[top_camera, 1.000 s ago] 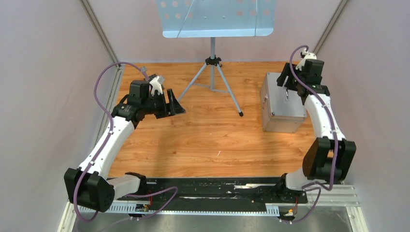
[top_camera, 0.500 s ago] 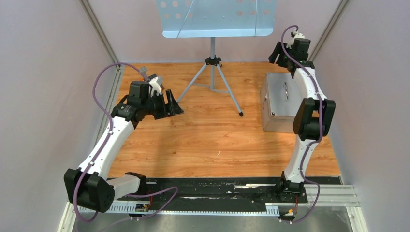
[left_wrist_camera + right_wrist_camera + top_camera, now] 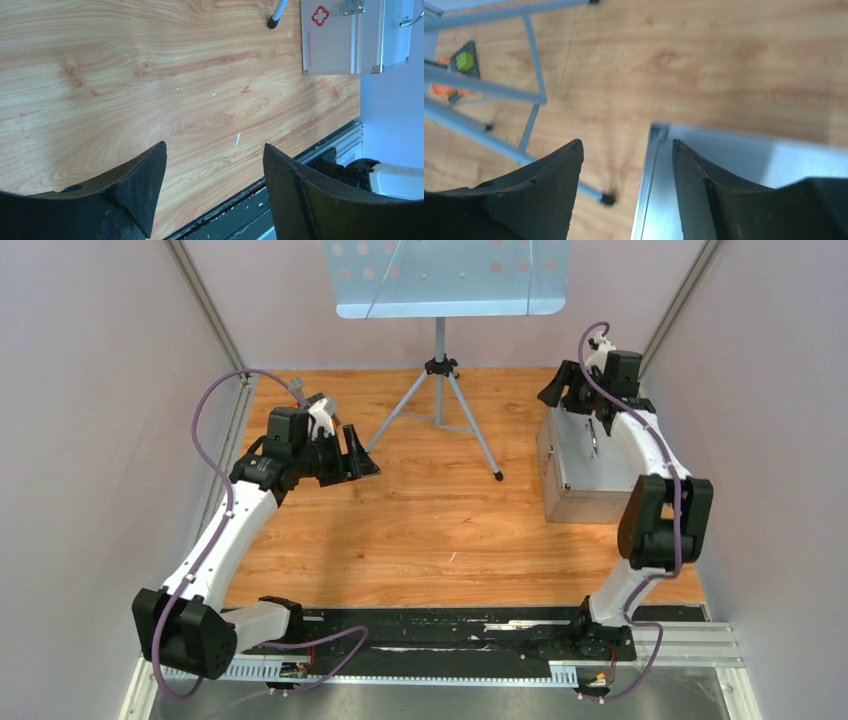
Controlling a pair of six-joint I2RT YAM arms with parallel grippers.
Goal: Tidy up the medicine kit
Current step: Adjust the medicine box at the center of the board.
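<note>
Silver medicine kit (image 3: 572,455) moved slightly; right gripper (image 3: 556,396) shifted over its far corner.

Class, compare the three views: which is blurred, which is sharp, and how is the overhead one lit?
Right wrist view: blurred, the boxy silver-grey aluminium case and thin grey metal tripod legs smeared. Left wrist view: sharp, grain of the wooden tabletop and small red cross crisp. Top view: even light, faint shadows.
</note>
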